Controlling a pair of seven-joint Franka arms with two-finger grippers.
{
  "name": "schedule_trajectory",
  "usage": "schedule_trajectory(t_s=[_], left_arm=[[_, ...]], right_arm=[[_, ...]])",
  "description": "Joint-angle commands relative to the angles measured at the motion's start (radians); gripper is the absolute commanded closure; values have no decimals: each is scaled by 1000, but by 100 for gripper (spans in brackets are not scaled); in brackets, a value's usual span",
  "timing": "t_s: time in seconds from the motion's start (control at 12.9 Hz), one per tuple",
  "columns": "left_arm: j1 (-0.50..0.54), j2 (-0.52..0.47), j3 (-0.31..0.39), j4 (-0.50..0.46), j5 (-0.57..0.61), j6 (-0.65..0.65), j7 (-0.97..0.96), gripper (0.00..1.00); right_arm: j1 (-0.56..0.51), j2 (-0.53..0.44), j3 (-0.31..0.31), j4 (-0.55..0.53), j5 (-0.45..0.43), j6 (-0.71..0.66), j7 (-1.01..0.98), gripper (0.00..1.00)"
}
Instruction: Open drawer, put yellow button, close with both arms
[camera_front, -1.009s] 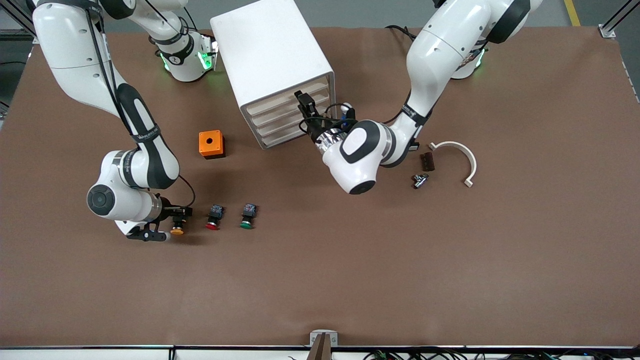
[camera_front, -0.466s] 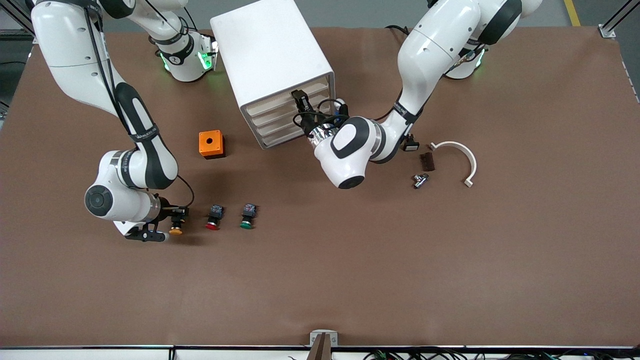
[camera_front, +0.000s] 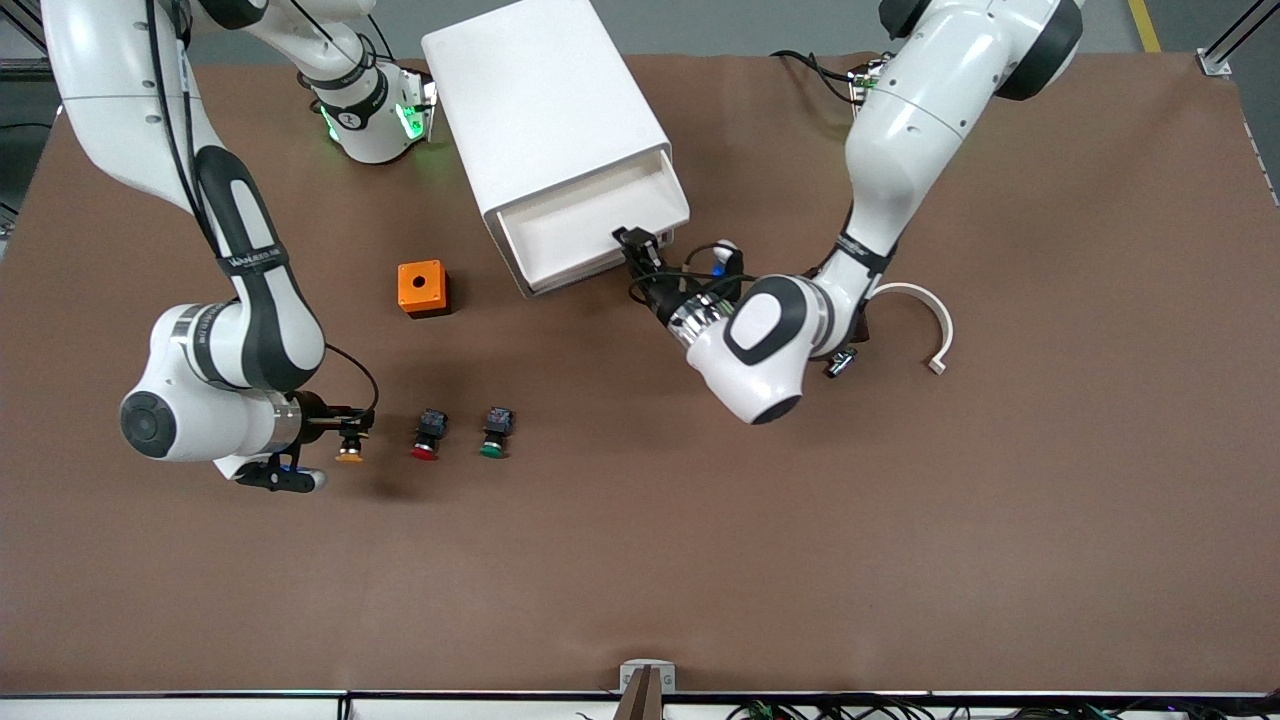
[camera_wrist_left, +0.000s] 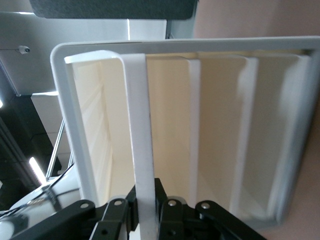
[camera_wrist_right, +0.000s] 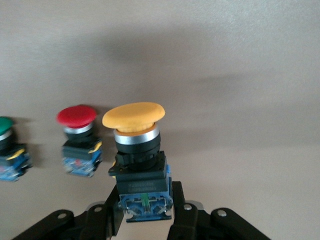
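The drawer (camera_front: 585, 228), topmost of the white cabinet (camera_front: 540, 100), stands pulled out and shows an empty white inside. My left gripper (camera_front: 640, 246) is shut on its front lip near the corner toward the left arm's end. In the left wrist view the lip (camera_wrist_left: 142, 125) runs between the shut fingers of my left gripper (camera_wrist_left: 146, 210). My right gripper (camera_front: 350, 437) is shut on the yellow button (camera_front: 349, 455), low over the table beside the red-capped button (camera_front: 427, 438). In the right wrist view my right gripper (camera_wrist_right: 145, 207) clamps the bluish rear block of the yellow button (camera_wrist_right: 134, 117), cap pointing away.
A green-capped button (camera_front: 494, 435) lies beside the red one; both show in the right wrist view, red (camera_wrist_right: 76, 116) and green (camera_wrist_right: 4, 125). An orange box with a hole (camera_front: 422, 288) stands near the cabinet. A white curved piece (camera_front: 915, 305) and a small metal part (camera_front: 838, 362) lie by the left arm.
My left gripper has pulled the top drawer out toward the front camera, from shut to open. My right arm has shifted slightly toward its end of the table, now gripping the yellow button.
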Motion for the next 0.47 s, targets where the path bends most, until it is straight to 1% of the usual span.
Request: schedule_trajectory(t_s=[0.0, 0.08, 0.16, 0.23, 0.39], left_arm=[[11, 35, 14, 28, 5, 49, 85, 61], [11, 32, 16, 28, 6, 49, 94, 25], [14, 29, 16, 28, 6, 49, 93, 8], [16, 25, 16, 28, 8, 48, 94, 2], [49, 15, 25, 41, 9, 42, 97, 1]], right_arm=[[-3, -76, 8, 5, 33, -80, 105, 99], [0, -104, 11, 7, 33, -109, 157, 99], [4, -133, 22, 7, 33, -136, 217, 99], [12, -156, 34, 7, 33, -159, 275, 99], [21, -205, 59, 7, 33, -195, 387, 99]])
